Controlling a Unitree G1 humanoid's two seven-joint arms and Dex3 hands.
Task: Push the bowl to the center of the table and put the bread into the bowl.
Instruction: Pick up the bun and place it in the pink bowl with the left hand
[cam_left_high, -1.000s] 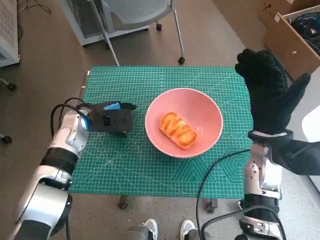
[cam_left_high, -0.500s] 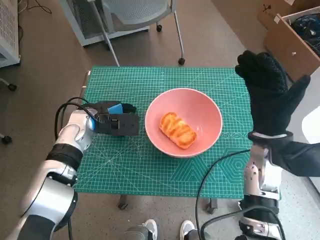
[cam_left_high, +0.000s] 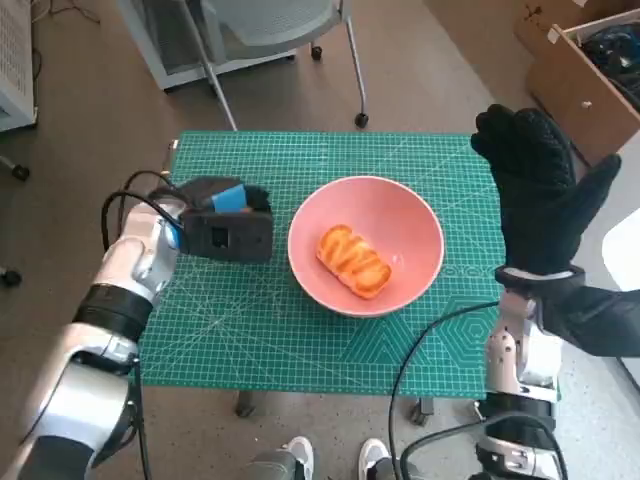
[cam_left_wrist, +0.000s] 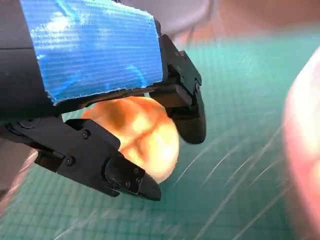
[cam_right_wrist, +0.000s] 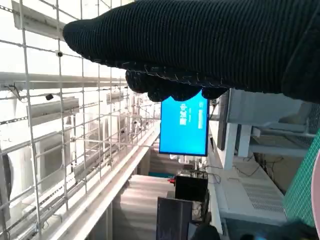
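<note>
Lying in bowl (cam_left_high: 366, 183): bread (cam_left_high: 353, 260), golden-brown, glazed, ridged top, set slantwise on the bowl's floor, approx. mid-bowl; bowl itself pink, round, upright, standing near middle of table on green cutting mat (cam_left_high: 300, 350) w/ white grid lines.

Left hand (cam_left_high: 225, 228): low over mat just beside bowl's left rim, blue-taped back up, not seen touching the rim; in left wrist view the hand (cam_left_wrist: 90, 55) has its black fingers (cam_left_wrist: 190, 115) curled round an orange-brown rounded shape, blurred; can't tell whether that is gripped or only lies behind the fingers, so hold undetermined; pink blur at that view's edge = bowl.

Right hand (cam_left_high: 540, 190): gloved, raised over table's right edge, well apart from bowl, palm flat, fingers up, thumb spread, nothing in it; right wrist view shows glove (cam_right_wrist: 200, 40) as dark band, blue screen (cam_right_wrist: 184, 127) beyond.

Misc.: black cable (cam_left_high: 430, 340) crossing mat's near right corner; chair (cam_left_high: 270, 20) past far edge; cardboard box (cam_left_high: 575, 60) at far right; feet (cam_left_high: 290, 462) below near edge.
</note>
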